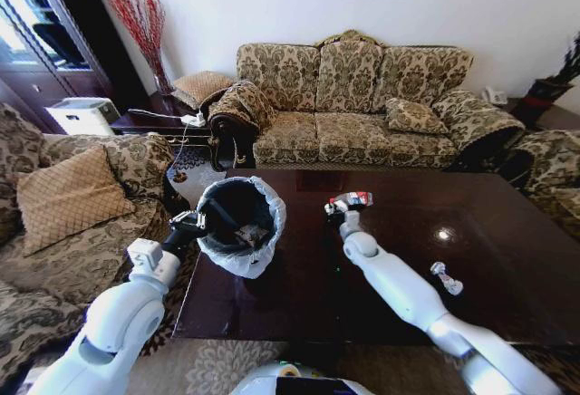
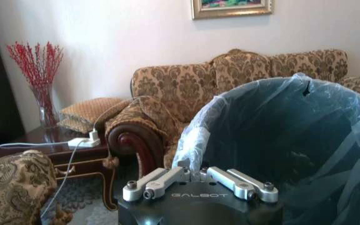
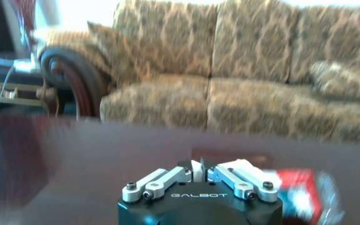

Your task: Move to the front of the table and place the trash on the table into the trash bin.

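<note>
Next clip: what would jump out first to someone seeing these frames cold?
The trash bin, lined with a translucent bag, tilted at the table's left edge with the left claw at its rim. Next, the right claw reaching over the dark glossy top to a small bottle with a red label. A crumpled white scrap lies farther right on the table.

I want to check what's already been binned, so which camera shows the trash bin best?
The head view: it looks down into the trash bin, held at the table edge by the left gripper, showing scraps inside. The left wrist view shows only its near rim and bagged wall. The right wrist view faces the sofa.
</note>
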